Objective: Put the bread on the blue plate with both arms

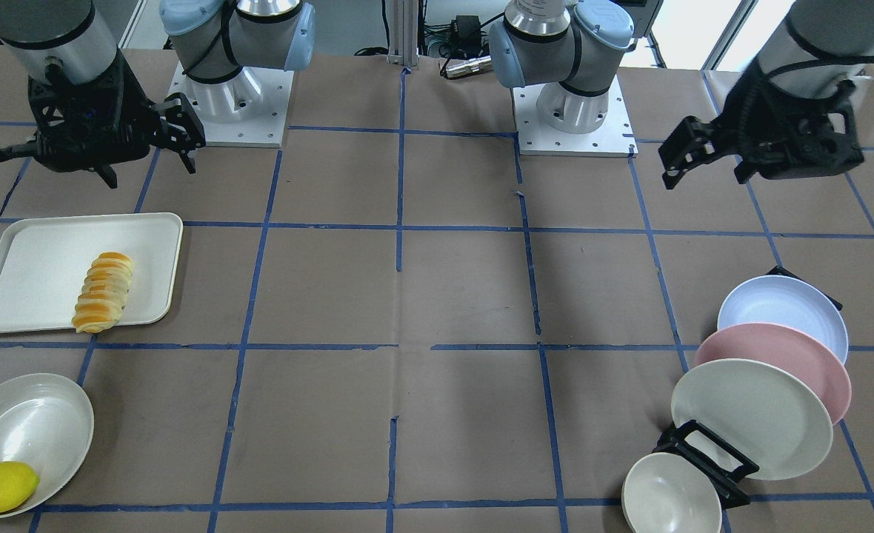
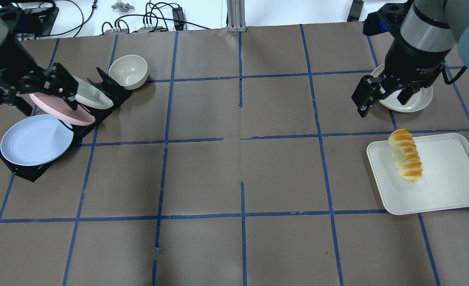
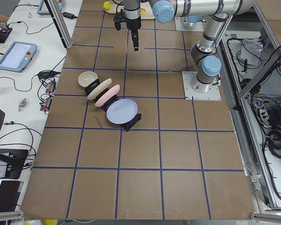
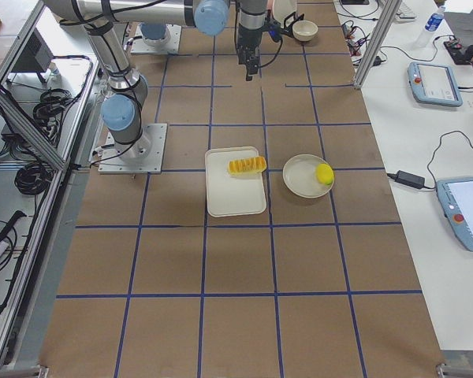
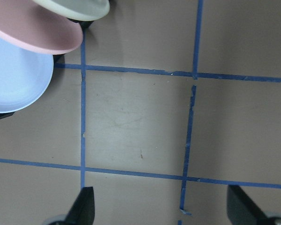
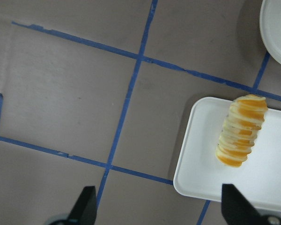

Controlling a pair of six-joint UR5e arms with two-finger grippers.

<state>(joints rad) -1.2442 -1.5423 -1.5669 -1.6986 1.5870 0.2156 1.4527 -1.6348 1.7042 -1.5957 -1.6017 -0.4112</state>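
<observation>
We are hovering the right gripper [image 6: 159,211], spread wide and empty, beside the white tray [image 2: 449,190]. The bread [image 2: 405,155] is lying on it near the inner edge, its long axis running roughly toward and away from the robot's base, ahead and to the right of the finger gap in the right wrist view, so we are judging this the nearer arm. The left gripper [image 5: 164,211], likewise spread and empty, is hanging near the black rack [image 2: 24,171] where the blue plate [image 2: 35,140] is leaning.

Matte brown paper [image 2: 282,171] crossed by blue tape [image 2: 202,217]; the blue plate [image 2: 35,140] looks smooth, matte plastic; the bread [image 2: 405,155] looks soft.
</observation>
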